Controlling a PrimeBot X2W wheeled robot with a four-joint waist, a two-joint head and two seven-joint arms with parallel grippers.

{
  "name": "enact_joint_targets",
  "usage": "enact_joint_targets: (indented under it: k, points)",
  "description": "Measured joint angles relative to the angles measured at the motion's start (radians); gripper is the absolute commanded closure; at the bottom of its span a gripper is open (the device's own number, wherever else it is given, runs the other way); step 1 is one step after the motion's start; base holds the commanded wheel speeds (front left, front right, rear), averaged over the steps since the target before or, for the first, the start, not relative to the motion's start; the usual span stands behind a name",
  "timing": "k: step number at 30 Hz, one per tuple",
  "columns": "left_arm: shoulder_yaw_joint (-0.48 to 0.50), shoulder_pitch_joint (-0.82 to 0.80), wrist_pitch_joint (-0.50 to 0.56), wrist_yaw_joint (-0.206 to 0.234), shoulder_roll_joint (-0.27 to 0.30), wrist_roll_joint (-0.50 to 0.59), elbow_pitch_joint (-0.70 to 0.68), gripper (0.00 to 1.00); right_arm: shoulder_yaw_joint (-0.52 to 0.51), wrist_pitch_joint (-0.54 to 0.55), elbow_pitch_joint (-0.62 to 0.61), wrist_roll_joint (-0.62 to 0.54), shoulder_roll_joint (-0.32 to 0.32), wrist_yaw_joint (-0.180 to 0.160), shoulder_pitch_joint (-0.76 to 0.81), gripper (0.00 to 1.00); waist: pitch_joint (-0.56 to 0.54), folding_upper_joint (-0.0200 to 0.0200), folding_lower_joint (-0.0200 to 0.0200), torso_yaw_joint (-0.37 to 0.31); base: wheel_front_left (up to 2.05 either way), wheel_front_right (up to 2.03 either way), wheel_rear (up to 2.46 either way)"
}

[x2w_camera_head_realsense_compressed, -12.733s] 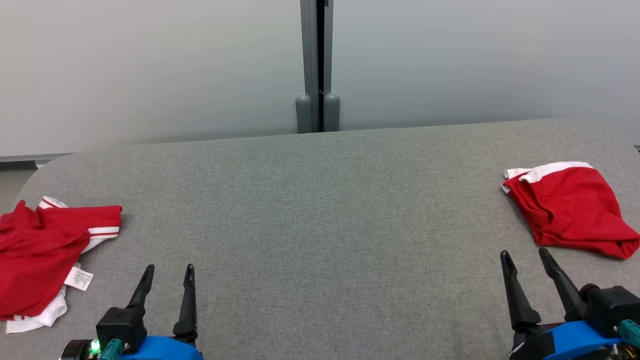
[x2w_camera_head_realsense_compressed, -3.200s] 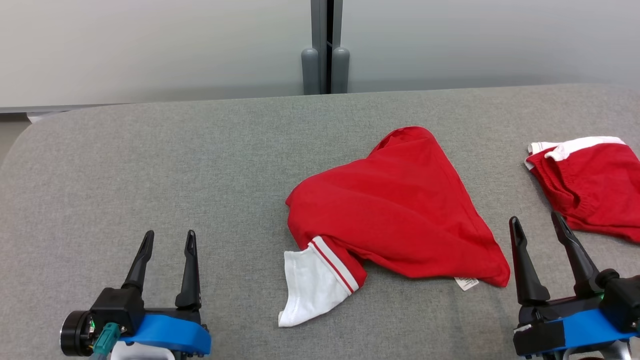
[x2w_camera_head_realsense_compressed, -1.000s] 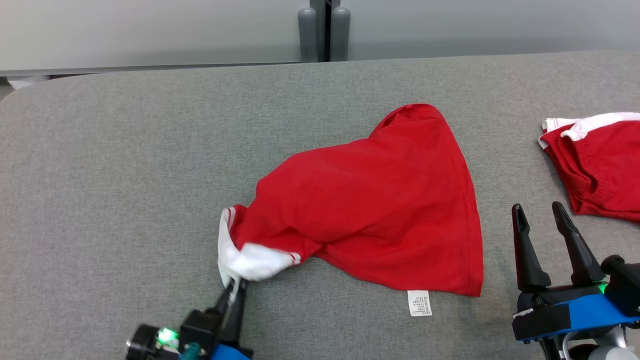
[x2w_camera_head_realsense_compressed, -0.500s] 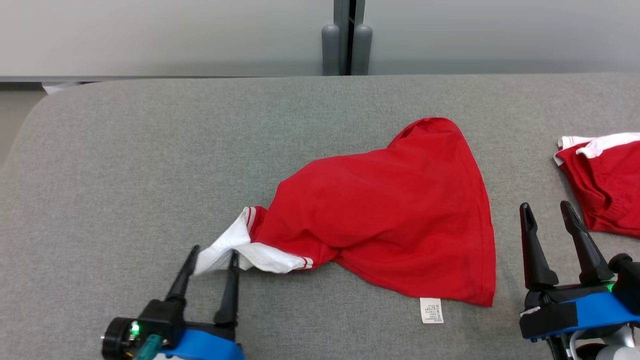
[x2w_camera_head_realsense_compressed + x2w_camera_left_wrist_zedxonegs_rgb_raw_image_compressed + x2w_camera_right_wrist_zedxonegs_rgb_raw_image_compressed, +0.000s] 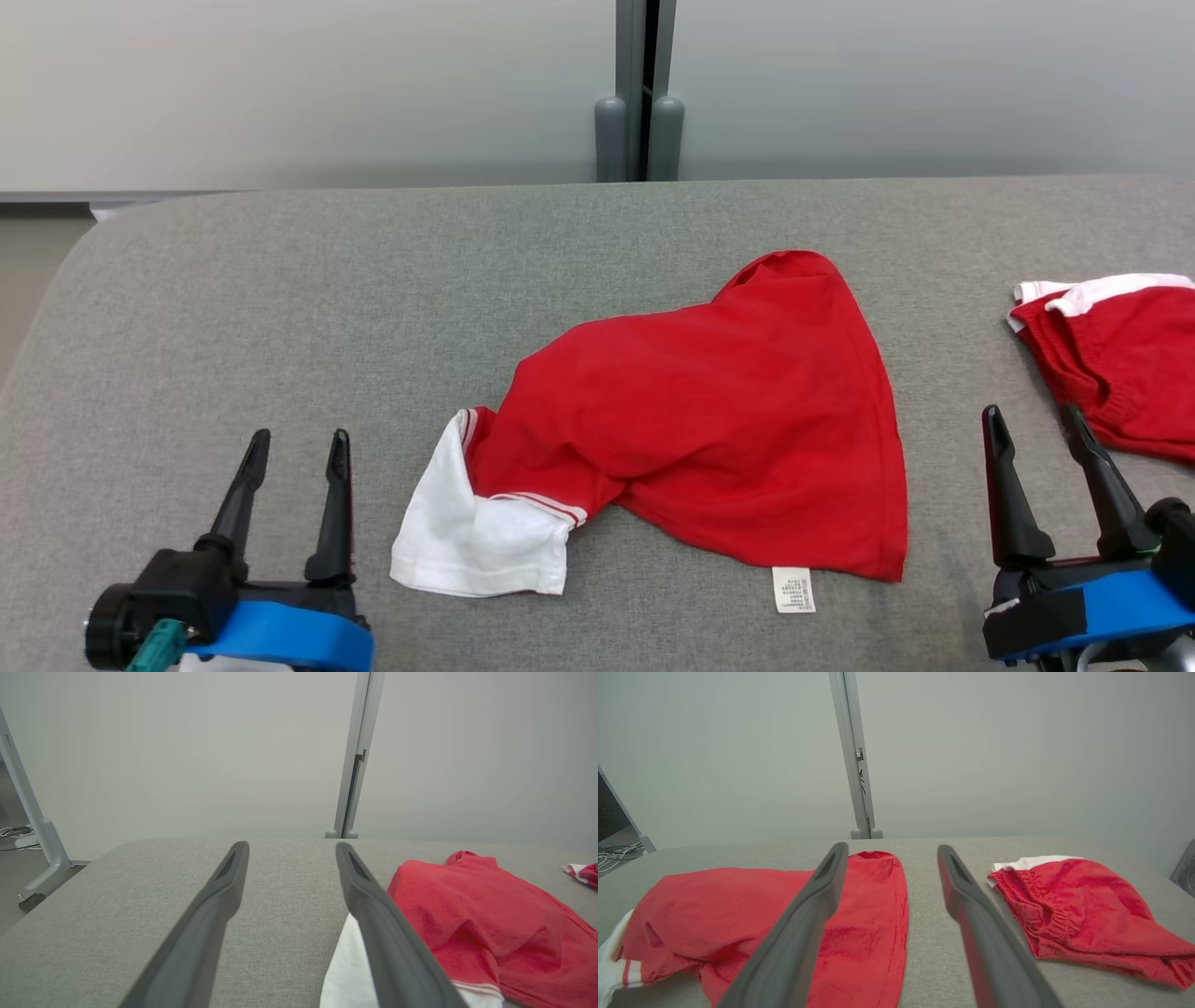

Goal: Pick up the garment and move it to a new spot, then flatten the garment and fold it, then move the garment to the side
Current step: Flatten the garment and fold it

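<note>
Left gripper [image 5: 300,437] stood spread and empty at the worktop's [image 5: 280,280] front edge, right gripper [image 5: 1030,413] likewise, red T-shirt [image 5: 728,411] lay crumpled at centre, white sleeve [image 5: 467,541] near the left gripper, red shorts [image 5: 1120,364] at the right edge

A small white care label [image 5: 794,590] sticks out from the bottom hem of the red garment [image 5: 728,420], right of centre near the lower edge of the head view. Its rows of tiny dark print are too small to read.
</note>
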Motion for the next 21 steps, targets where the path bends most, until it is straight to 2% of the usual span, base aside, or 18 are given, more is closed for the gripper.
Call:
enact_joint_targets:
  k: [6,21]
  points:
    - [0.024,0.001,0.066,-0.011,0.043,-0.032,-0.027,0.0,-0.001,0.013,-0.016,-0.01,0.001,0.0,0.028,0.0,-0.026,0.0,0.0,-0.016,0.0,0.0,0.0]
    - [0.009,0.041,0.133,0.025,0.045,-0.033,-0.102,0.0,0.011,0.031,-0.031,-0.014,0.005,0.0,0.036,0.0,-0.032,0.0,0.0,-0.027,0.0,0.0,0.0]
